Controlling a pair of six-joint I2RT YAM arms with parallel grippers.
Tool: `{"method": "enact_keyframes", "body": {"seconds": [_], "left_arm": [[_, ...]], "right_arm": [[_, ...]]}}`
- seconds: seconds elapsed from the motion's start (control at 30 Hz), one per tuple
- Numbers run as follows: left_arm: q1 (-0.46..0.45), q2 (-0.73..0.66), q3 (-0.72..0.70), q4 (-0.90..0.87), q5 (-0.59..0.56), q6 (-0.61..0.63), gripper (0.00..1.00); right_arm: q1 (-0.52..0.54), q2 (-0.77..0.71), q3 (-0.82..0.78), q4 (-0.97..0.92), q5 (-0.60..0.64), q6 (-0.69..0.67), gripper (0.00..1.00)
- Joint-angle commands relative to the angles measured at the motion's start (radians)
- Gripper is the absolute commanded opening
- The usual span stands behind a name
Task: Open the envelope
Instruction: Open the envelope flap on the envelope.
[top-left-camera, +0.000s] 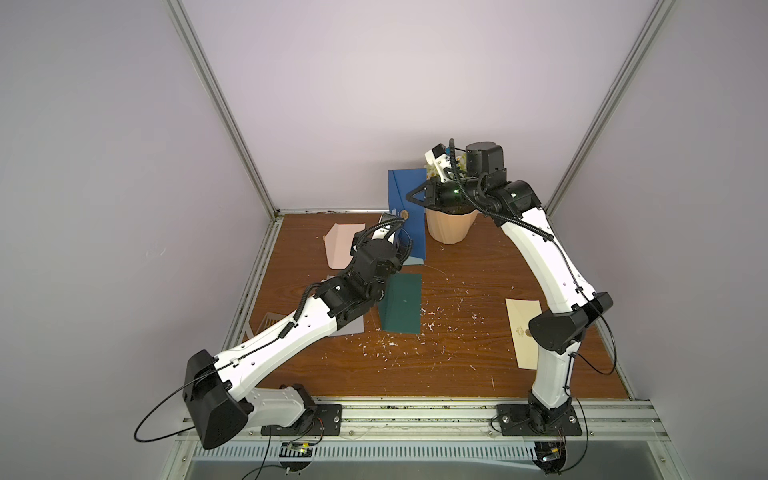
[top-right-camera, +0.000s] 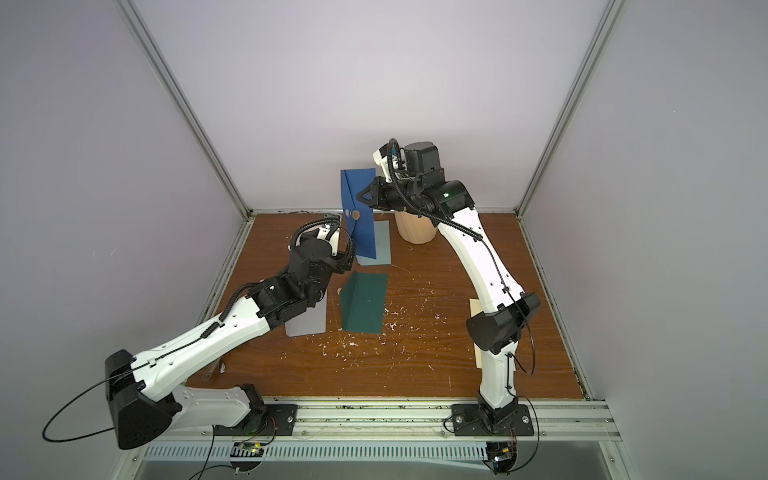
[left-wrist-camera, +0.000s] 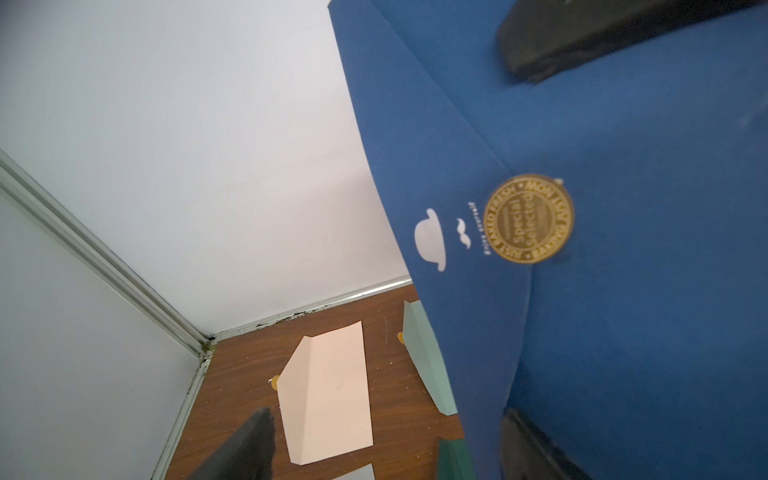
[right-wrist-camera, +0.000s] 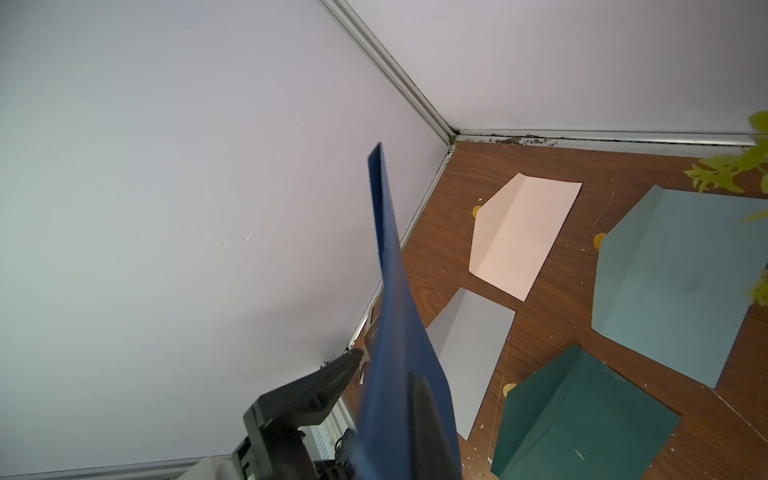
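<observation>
Gripping the blue envelope (top-right-camera: 365, 235) upright in the right end effector (top-right-camera: 360, 195), raised off the surface (top-right-camera: 415, 365), gold seal (left-wrist-camera: 528, 219) holding the flap (left-wrist-camera: 440, 174) shut, left end effector (left-wrist-camera: 386, 419) wide open, fingers (left-wrist-camera: 249, 449) in front of the envelope's flap side.

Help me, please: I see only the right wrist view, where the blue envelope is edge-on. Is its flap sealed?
Observer: Yes. In the left wrist view, a round gold sticker holds down the flap tip of the blue envelope.
Operator: And the left gripper?
Observer: The left gripper is open, close in front of the envelope, gripping nothing.
Operator: Is any envelope hidden from me?
Observer: Yes, a cream envelope lies flat on the right side of the table.
</observation>
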Motion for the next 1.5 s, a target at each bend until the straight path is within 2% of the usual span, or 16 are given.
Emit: {"method": "enact_keyframes", "body": {"seconds": [0.0, 0.33, 0.53, 0.7, 0.87, 1.1, 1.47], "left_arm": [[-0.002, 0.004, 0.036, 0.022, -0.123, 0.002, 0.86], [0.000, 0.019, 0.058, 0.070, -0.205, 0.031, 0.87], [0.005, 0.032, 0.076, 0.040, -0.240, 0.001, 0.87], [0.073, -0.035, 0.040, -0.014, -0.221, -0.093, 0.88], [0.090, -0.081, 0.004, -0.038, -0.242, -0.109, 0.90], [0.110, -0.092, -0.017, -0.068, -0.221, -0.166, 0.90], [0.147, -0.122, -0.064, -0.048, -0.196, -0.198, 0.91]], "right_arm": [[-0.002, -0.022, 0.030, 0.003, -0.013, -0.006, 0.00], [-0.001, -0.040, -0.009, 0.008, -0.039, -0.007, 0.00], [-0.003, -0.053, -0.017, 0.008, -0.046, -0.015, 0.00], [-0.007, -0.075, -0.055, 0.041, -0.107, -0.013, 0.00], [-0.009, -0.092, -0.102, 0.108, -0.196, 0.014, 0.00], [-0.009, -0.117, -0.200, 0.373, -0.429, 0.180, 0.00], [-0.004, -0.179, -0.367, 0.779, -0.587, 0.475, 0.00]]}}
